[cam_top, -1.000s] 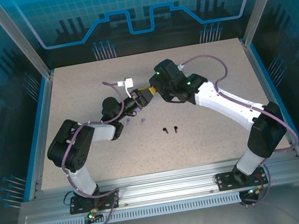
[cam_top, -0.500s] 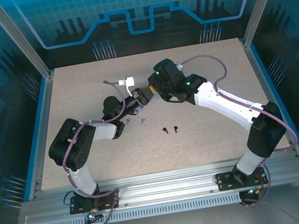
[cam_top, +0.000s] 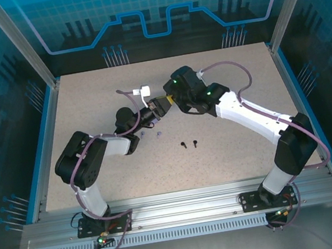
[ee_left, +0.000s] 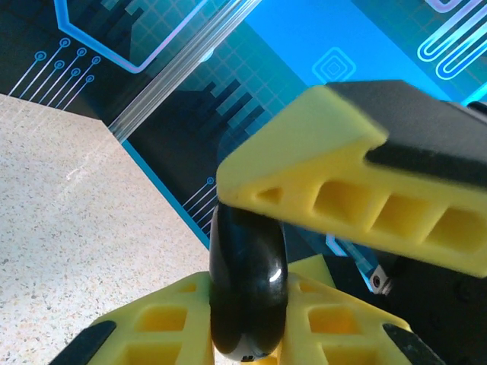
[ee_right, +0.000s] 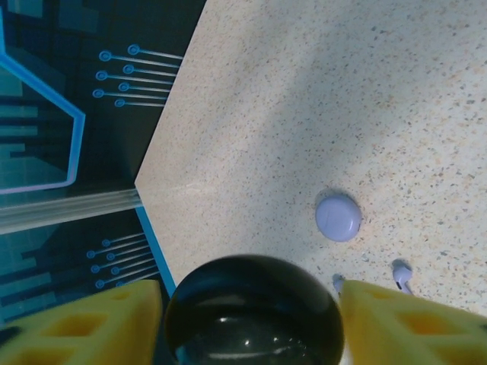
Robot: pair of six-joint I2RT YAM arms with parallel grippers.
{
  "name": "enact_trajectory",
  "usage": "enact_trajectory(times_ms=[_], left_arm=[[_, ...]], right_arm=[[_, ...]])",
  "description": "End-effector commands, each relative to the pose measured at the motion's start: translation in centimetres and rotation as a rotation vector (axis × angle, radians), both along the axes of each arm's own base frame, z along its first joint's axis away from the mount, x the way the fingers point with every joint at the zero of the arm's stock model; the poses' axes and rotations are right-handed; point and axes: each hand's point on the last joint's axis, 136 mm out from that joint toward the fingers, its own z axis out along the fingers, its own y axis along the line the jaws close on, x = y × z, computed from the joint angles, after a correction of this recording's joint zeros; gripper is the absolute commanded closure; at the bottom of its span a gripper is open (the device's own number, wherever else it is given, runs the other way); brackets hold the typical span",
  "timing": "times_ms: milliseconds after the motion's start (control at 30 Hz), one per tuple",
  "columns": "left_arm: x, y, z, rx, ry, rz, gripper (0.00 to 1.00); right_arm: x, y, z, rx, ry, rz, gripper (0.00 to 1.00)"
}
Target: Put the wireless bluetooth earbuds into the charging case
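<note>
Status from overhead: left end effector [cam_top: 151,112] [cam_top: 164,104] and right end effector meet tip to tip mid-bench [cam_top: 233,151], above the surface. Black buds [cam_top: 188,143] lie loose on the bench, side by side, on the near side of that meeting point and slightly toward the right arm. They are apart from both end effectors, and too small to read the stem axis. My read is that the right arm is the nearer one for the pick: it needs a drop toward the bases, not a reach outward. Left wrist: black case [ee_left: 247,289] is edge-on, clamped across its thickness by the left fingers [ee_left: 152,334]. The right arm's finger [ee_left: 342,198] sits on its upper rim. The case looks closed from here, so the lid probably comes before any insert. Right wrist: the same case shows face-on between the right fingers [ee_right: 411,319], which flank it closely on both sides. Can't tell if they're actually pressing. Beyond it on the bench sit a lavender case [ee_right: 338,217] and a lavender bud [ee_right: 401,272], well clear of the held case.
</note>
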Motion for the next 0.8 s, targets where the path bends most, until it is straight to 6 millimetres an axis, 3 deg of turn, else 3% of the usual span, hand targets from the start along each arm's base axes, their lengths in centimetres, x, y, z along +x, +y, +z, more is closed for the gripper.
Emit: enact_trajectory(times_ms=[0,133,367,567,767], left_arm=[[0.1,-0.4,1.9,-0.037,-0.047,-0.009,1.00],[0.0,0.2,2.1,-0.050,-0.023,-0.034,1.00],[-0.1,2.4,3.2,-0.042,0.003,-0.092,1.00],[-0.9,3.2,4.6,0.027,0.017,-0.184,1.00],[-2.4,2.5,5.3,0.100,0.055,-0.314,1.00]], right_arm=[[0.0,-1.1,3.1,-0.013,-0.097,0.007,0.26],[-0.2,-3.3,5.2,-0.099,-0.182,0.047,0.24],[-1.2,-6.9,6.8,-0.327,-0.329,0.220,0.21],[-1.1,-6.9,6.4,-0.400,-0.489,0.485,0.22],[-2.8,-5.3,6.6,-0.472,-0.674,0.725,0.25]])
